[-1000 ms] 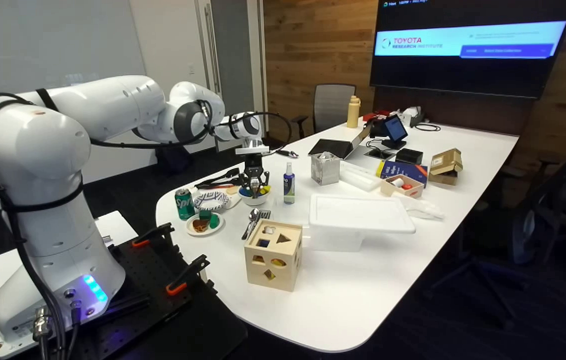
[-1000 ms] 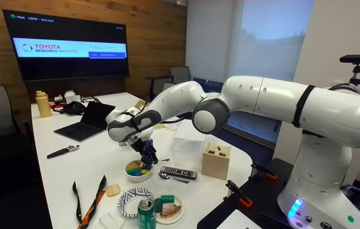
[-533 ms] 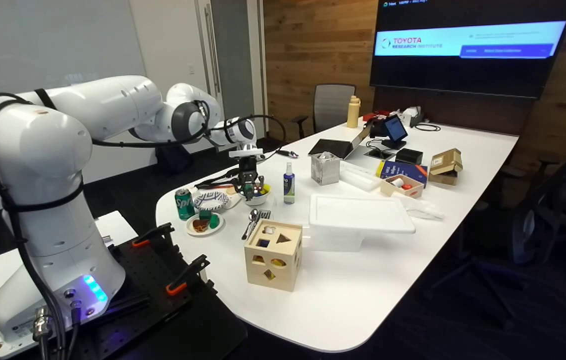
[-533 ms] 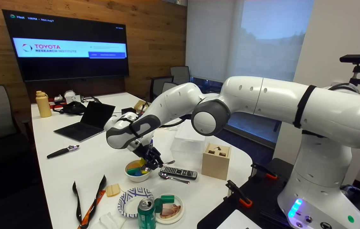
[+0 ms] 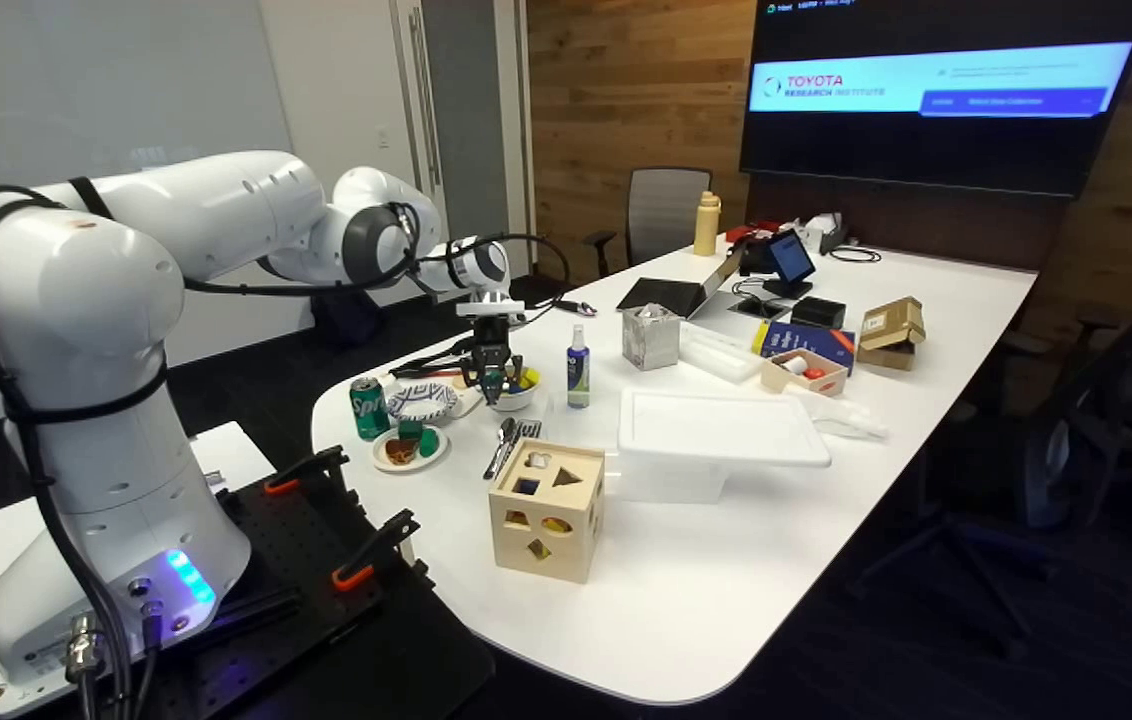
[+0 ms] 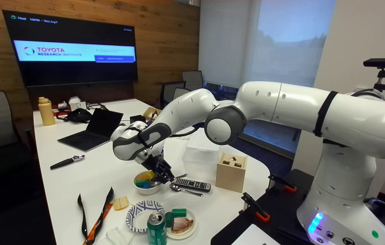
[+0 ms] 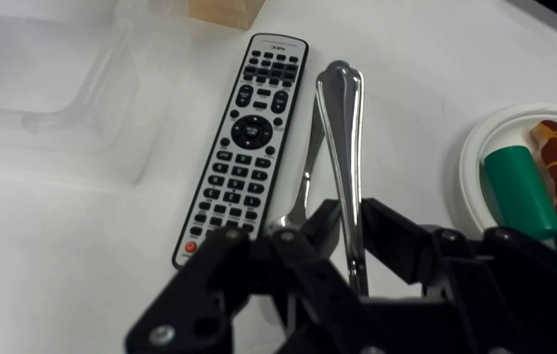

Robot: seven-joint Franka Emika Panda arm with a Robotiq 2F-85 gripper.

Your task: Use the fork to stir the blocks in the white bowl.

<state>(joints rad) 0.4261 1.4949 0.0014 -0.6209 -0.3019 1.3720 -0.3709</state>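
In both exterior views alone I see the round bowl [image 6: 145, 191], blocks [image 6: 141, 183] inside; the wrist view shows the gripper [image 7: 349, 216] pinching the metal fork [image 7: 342, 108].

A white table [image 5: 666, 610] carries the white bowl [image 6: 146, 191], with a remote control [image 6: 191, 184] and a spoon [image 6: 186, 191] lying near it. Also on it stand a wooden box with holes [image 6: 231, 176], a lidded plastic container [image 6: 199, 161] and an open laptop [image 6: 91, 131].

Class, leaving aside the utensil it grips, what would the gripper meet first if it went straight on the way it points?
Most likely the spoon, lying on the table beside the remote; depth is unclear, so the gripper might just miss it.
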